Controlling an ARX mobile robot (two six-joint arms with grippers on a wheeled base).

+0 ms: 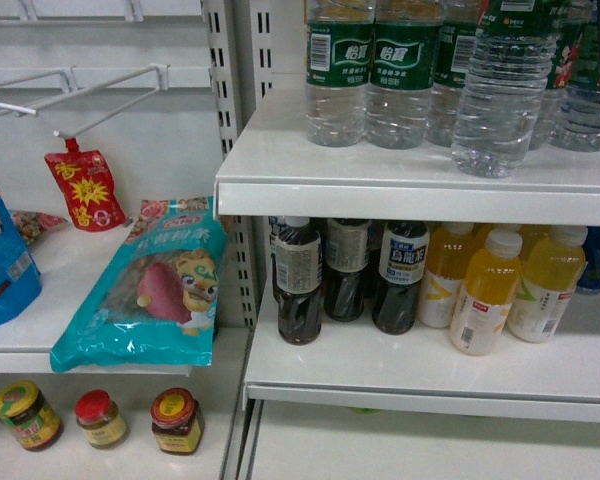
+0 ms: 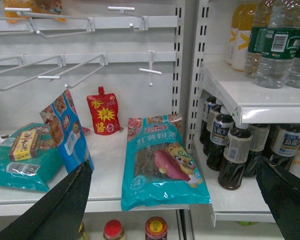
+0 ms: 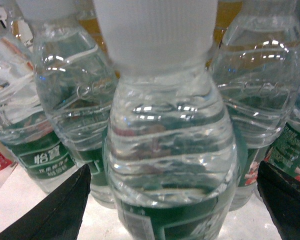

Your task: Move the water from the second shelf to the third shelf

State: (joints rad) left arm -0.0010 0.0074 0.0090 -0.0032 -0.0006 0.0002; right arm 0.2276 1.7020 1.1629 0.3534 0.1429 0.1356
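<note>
Several green-labelled water bottles stand in a row on the upper shelf (image 1: 280, 170), and one water bottle (image 1: 500, 95) stands ahead of them, nearest that shelf's front edge toward its right end. The right gripper (image 3: 172, 200) has its black fingers (image 3: 55, 210) spread wide either side of this bottle's shoulder, not touching it. The left gripper (image 2: 180, 205) also hangs with fingers apart, facing a teal snack bag (image 2: 162, 162) at the front edge of the neighbouring shelf. Dark tea bottles (image 1: 298, 285) and orange juice bottles (image 1: 485, 295) fill the shelf beneath the water.
</note>
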